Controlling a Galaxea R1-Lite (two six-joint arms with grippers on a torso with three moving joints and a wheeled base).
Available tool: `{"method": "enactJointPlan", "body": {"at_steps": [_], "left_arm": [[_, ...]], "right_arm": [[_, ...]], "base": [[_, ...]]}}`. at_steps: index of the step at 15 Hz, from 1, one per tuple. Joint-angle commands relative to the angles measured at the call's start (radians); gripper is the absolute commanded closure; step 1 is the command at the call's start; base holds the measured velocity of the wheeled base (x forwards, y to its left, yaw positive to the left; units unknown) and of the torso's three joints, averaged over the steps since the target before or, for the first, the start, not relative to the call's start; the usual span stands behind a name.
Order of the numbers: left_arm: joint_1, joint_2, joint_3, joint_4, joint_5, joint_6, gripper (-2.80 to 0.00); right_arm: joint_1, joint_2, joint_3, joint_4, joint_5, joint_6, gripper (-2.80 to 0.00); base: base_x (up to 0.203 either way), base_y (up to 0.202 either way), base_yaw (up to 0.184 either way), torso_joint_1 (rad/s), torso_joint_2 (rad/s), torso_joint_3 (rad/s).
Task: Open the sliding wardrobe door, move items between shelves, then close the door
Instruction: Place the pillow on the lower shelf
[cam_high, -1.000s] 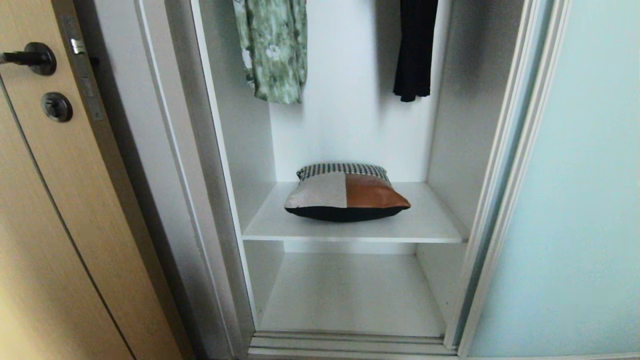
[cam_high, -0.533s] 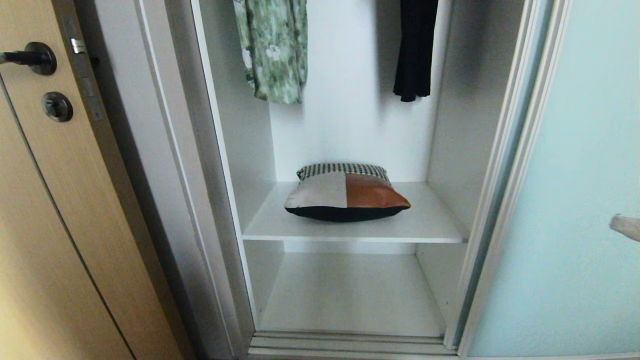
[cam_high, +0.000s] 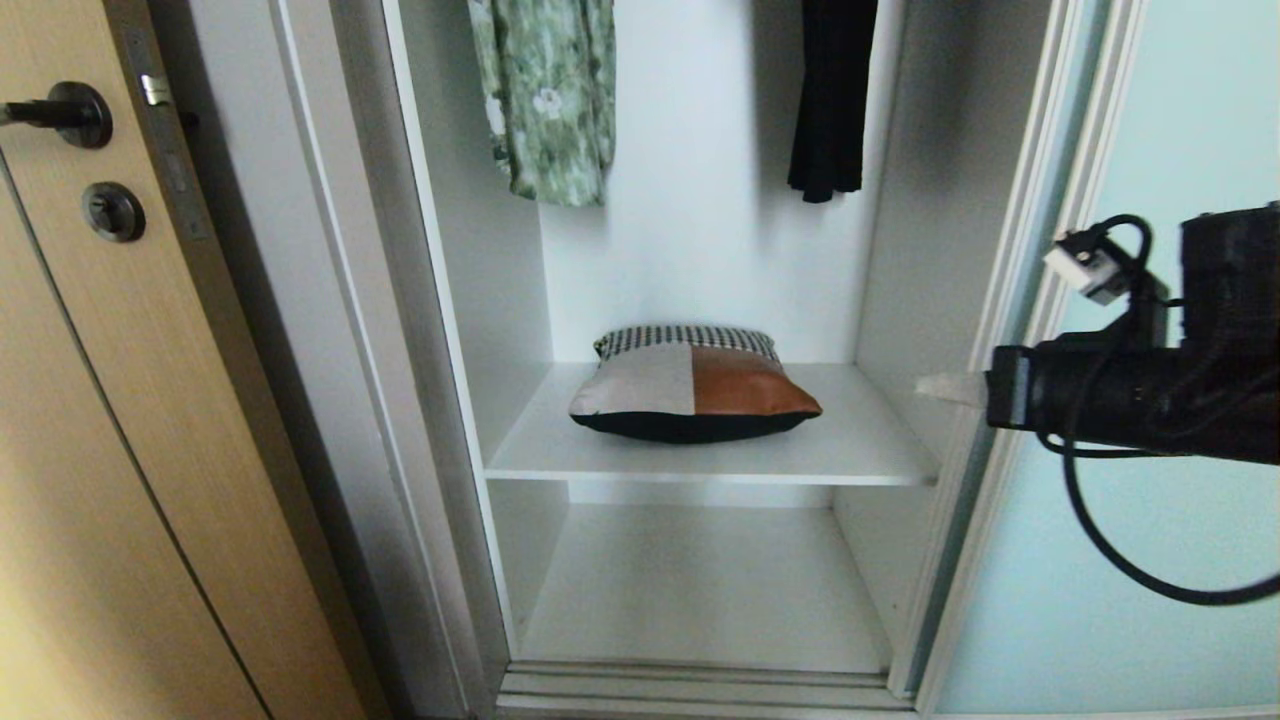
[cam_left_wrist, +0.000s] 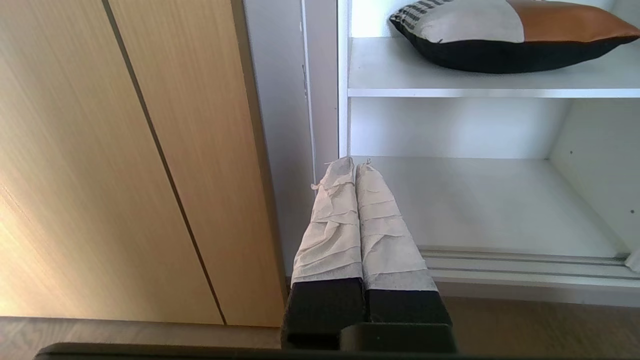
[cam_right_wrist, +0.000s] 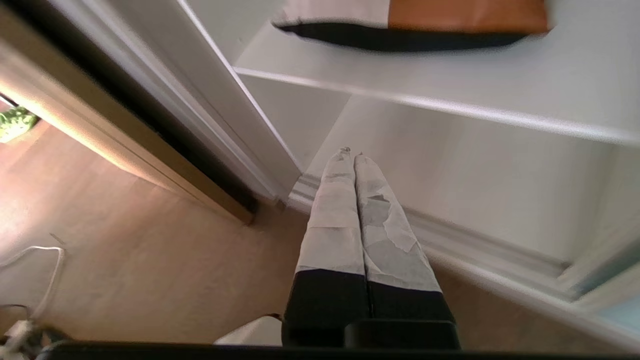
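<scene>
Wardrobe with the sliding door (cam_high: 1150, 560) already drawn to your right, leaving the compartment open. Since a second ago your right arm has swung into the head view from the right edge; your right gripper (cam_high: 945, 387) now points leftward across the door frame at the height of the upper shelf (cam_high: 860, 455), its wrapped fingers (cam_right_wrist: 345, 210) pressed together and holding nothing. You should read this as the start of the reach for the item: the opening step looks done, the transfer not yet begun.

The cushion (cam_high: 695, 395), patched grey, rust and black, lies flat mid-shelf, well apart from the gripper. The lower shelf (cam_high: 700, 590) sits below it. A green floral garment (cam_high: 545, 100) and a black garment (cam_high: 830, 100) hang above, not touching the cushion. The wooden door (cam_high: 100, 450) stands at your left.

Your left gripper (cam_left_wrist: 356, 170) is closed, low, near the wardrobe's left post. Judged obstacle: you must part the right gripper's fingers before contact.
</scene>
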Motion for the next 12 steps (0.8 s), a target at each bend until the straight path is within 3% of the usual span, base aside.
{"method": "enactJointPlan", "body": {"at_steps": [1,8,9,12], "left_arm": [[0.000,0.001,0.000,0.001,-0.001,0.000,0.00],[0.000,0.001,0.000,0.001,0.000,0.000,0.00],[0.000,0.001,0.000,0.001,-0.001,0.000,0.00],[0.000,0.001,0.000,0.001,0.000,0.000,0.00]], "right_arm": [[0.041,0.216,-0.071,-0.025,-0.010,0.058,0.00],[0.074,0.509,-0.268,-0.085,-0.021,0.251,0.00],[0.067,0.540,-0.288,-0.088,-0.021,0.262,-2.80],[0.036,0.609,-0.367,-0.081,-0.019,0.271,-2.80]], "base": [[0.000,0.000,0.000,0.000,0.00,0.000],[0.000,0.000,0.000,0.000,0.00,0.000],[0.000,0.000,0.000,0.000,0.00,0.000],[0.000,0.000,0.000,0.000,0.00,0.000]]}}
